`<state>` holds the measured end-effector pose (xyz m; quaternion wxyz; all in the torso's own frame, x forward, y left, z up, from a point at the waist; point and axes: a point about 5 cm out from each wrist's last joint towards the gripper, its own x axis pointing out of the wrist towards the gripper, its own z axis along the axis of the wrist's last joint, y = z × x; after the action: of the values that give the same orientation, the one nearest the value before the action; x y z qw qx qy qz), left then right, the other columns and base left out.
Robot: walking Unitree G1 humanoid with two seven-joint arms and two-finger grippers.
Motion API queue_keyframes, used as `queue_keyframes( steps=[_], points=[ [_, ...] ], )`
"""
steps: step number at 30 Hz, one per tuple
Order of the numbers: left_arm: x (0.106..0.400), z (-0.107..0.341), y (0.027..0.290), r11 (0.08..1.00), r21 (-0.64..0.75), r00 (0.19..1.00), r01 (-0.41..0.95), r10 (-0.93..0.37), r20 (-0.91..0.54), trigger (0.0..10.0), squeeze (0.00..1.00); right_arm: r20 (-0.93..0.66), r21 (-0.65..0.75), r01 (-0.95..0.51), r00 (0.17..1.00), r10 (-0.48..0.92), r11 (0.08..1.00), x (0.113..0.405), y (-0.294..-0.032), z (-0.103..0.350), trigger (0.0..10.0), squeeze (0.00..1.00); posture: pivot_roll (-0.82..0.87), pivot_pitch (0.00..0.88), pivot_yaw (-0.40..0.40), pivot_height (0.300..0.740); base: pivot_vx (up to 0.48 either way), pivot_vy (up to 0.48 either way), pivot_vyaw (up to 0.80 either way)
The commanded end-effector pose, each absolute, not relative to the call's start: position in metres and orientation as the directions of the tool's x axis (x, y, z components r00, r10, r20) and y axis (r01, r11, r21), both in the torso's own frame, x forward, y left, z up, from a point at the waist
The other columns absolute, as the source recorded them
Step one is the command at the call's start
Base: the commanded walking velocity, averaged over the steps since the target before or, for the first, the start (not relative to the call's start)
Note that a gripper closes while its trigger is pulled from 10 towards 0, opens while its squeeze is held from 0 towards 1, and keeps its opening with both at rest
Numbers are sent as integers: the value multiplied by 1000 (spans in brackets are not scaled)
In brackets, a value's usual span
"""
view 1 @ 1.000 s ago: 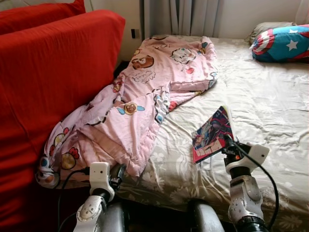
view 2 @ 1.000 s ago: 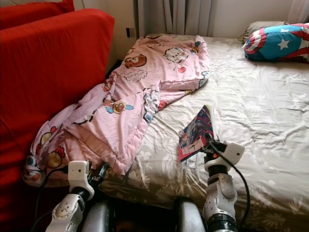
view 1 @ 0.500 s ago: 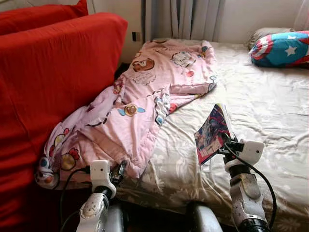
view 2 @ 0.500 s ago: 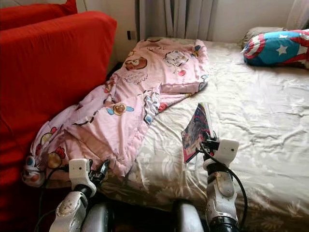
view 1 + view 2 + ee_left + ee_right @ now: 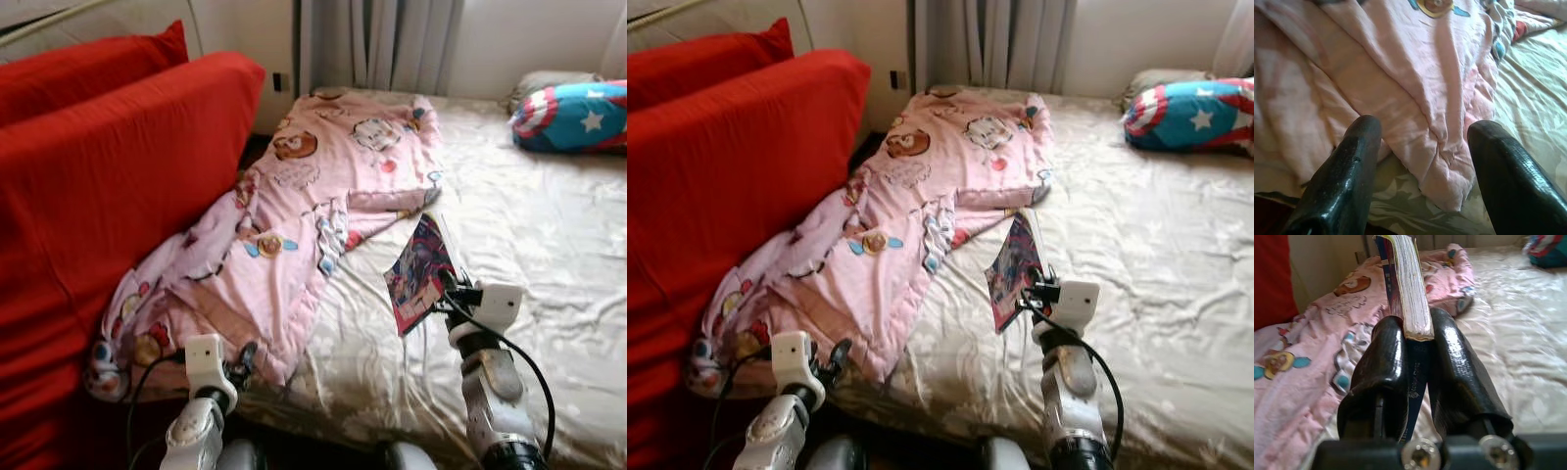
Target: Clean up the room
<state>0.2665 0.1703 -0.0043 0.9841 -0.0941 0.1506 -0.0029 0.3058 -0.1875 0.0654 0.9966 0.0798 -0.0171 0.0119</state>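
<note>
Right gripper is clamping a thin, colourful book by its lower edge, lifting it on edge above the bed beside the pink cartoon blanket. Light and fairly stiff, it probably needs gripping near the spine. Left gripper is hovering spread and empty over the blanket's corner.

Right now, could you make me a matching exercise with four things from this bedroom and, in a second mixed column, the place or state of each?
Things:
1. book
2. pink cartoon blanket
3. star pillow
4. left gripper

Places or states:
A. at the far corner of the bed
B. open, just above the blanket's edge
C. clamped in the right gripper
D. spread along the bed beside the red sofa

Pairs: 1-C, 2-D, 3-A, 4-B
</note>
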Motion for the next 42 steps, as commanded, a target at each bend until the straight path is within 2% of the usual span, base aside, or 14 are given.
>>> queue_keyframes(
  steps=[1, 7, 17, 42],
  points=[
    [263, -9, 170, 982, -188, 950, -34, -27, -312, 10000, 0, 83, 124, -43, 996, 33, 991, 311, -186, 79, 10000, 0, -38, 0, -36, 707, 0, 0, 0],
    [257, -18, 166, 987, -158, 933, -4, -53, -355, 10000, 0, 79, 131, -10, 997, -1, 991, 307, -188, 76, 10000, 0, -52, 0, -44, 707, 0, 0, 0],
    [257, -17, 168, 992, -129, 943, 1, -44, -331, 10000, 0, 30, 128, 78, 996, -83, 989, 301, -194, 67, 10000, 0, -41, 0, -71, 707, 0, 0, 0],
    [258, -15, 163, 991, -129, 953, 14, -53, -298, 10000, 0, -2, 143, 110, 994, -111, 984, 296, -189, 62, 10000, 0, -36, 0, -68, 707, 0, -52, -760]
  ],
)
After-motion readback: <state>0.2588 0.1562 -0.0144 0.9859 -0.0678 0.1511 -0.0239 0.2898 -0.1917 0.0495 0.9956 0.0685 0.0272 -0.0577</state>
